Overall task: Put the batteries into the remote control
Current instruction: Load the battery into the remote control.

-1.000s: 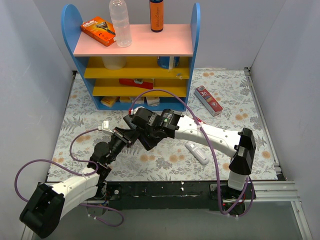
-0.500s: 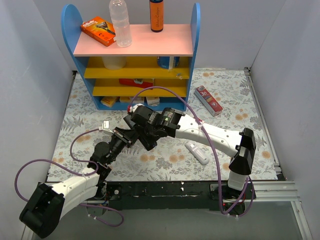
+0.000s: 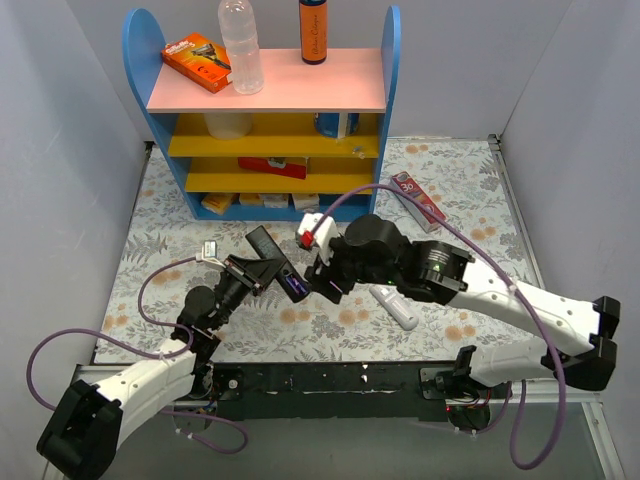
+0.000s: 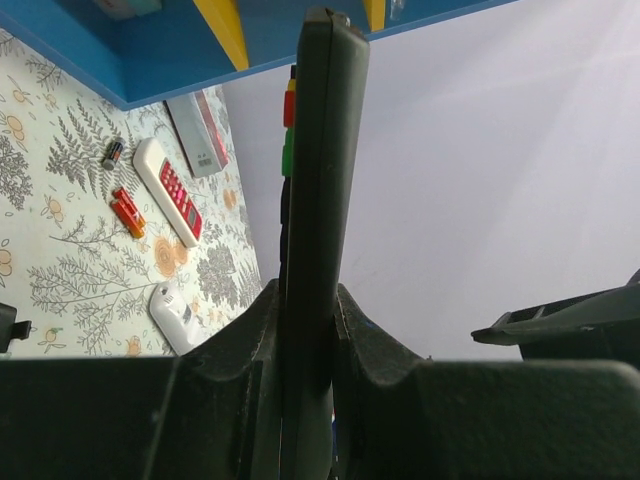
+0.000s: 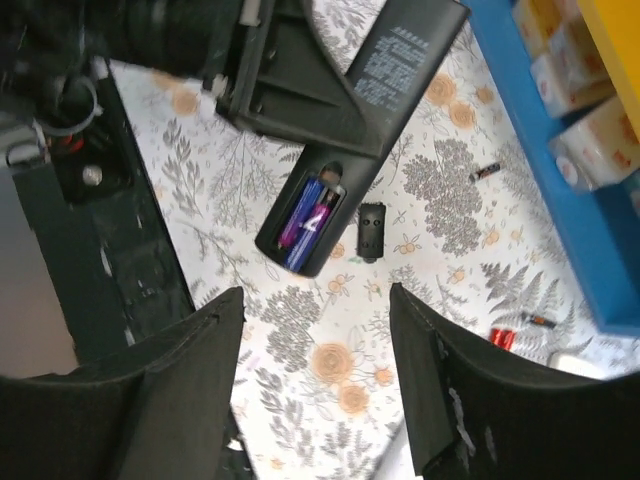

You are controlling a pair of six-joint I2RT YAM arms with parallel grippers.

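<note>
My left gripper (image 4: 308,300) is shut on the black remote control (image 4: 315,200), holding it edge-on above the mat. In the right wrist view the remote control (image 5: 370,110) shows its back, with the compartment uncovered and blue-purple batteries (image 5: 305,222) lying inside. The top view shows them as a purple spot (image 3: 296,287) at the remote control's (image 3: 265,250) near end. My right gripper (image 5: 315,300) stands open and empty just short of that end, also seen in the top view (image 3: 318,280). Loose batteries lie on the mat: a red pair (image 4: 127,210) and a dark one (image 4: 112,153).
A small black battery cover (image 5: 371,230) lies on the mat below the remote. A white remote with red buttons (image 4: 170,190) and a red-and-white box (image 3: 417,200) lie to the right. The blue shelf unit (image 3: 270,110) stands at the back.
My right gripper has opened and risen, still close beside the remote's near end. The batteries in the compartment now show. The left arm has held still.
</note>
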